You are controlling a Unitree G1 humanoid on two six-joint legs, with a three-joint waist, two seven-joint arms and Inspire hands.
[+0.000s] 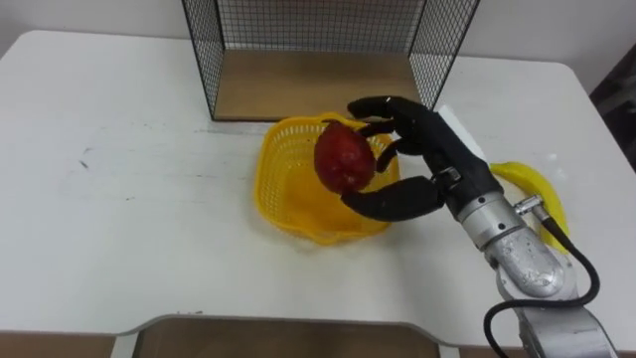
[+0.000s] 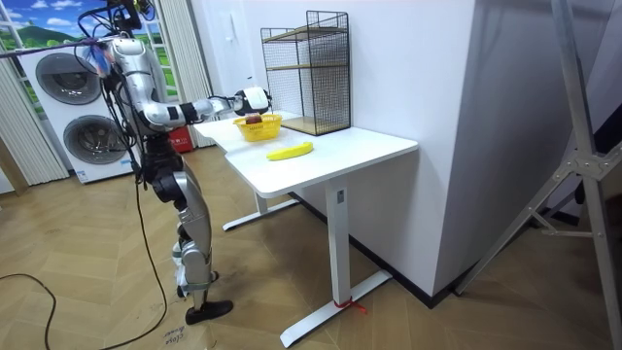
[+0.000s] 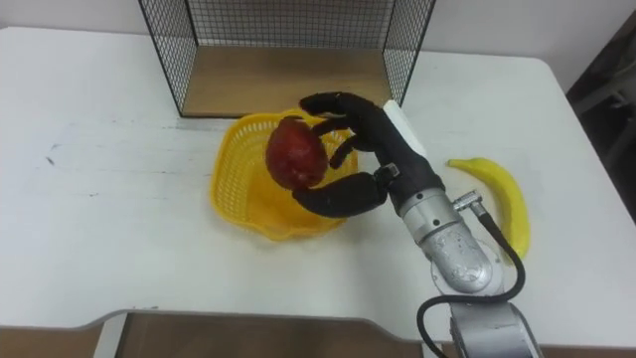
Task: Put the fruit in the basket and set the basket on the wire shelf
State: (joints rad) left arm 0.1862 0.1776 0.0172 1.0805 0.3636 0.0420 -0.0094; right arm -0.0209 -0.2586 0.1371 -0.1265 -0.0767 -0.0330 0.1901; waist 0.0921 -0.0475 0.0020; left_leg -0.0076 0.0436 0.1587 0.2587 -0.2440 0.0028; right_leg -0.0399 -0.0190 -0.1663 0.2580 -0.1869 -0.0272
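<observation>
Fruit (image 1: 343,159), dark red and rounded, hangs pinched in the right hand (image 1: 429,149) over the yellow basket (image 1: 281,194); wire shelf (image 1: 308,85) just beyond, banana (image 1: 545,194) to its right.

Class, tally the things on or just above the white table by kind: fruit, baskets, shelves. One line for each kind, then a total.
Fruit: 2, the red fruit held in the right hand over the basket, and the banana on the table.
Baskets: 1, the yellow basket.
Shelves: 1, the wire shelf.
Total: 4
</observation>
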